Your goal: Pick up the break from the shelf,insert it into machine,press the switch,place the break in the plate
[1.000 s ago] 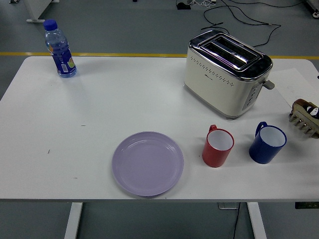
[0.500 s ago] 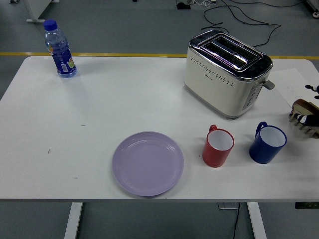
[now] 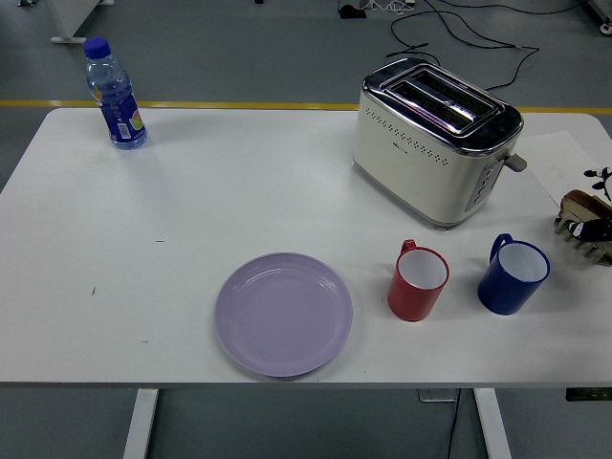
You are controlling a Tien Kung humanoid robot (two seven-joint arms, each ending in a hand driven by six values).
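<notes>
Toaster (image 3: 435,139) long axis slanting far-left to near-right; right hand (image 3: 598,206) fingers' state indiscernible.

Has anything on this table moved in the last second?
Only at the right edge: the dark robot hand over the wooden rack shifted a little down; its grasp isn't clear. The toaster, purple plate, both mugs and bottle stayed put.
</notes>
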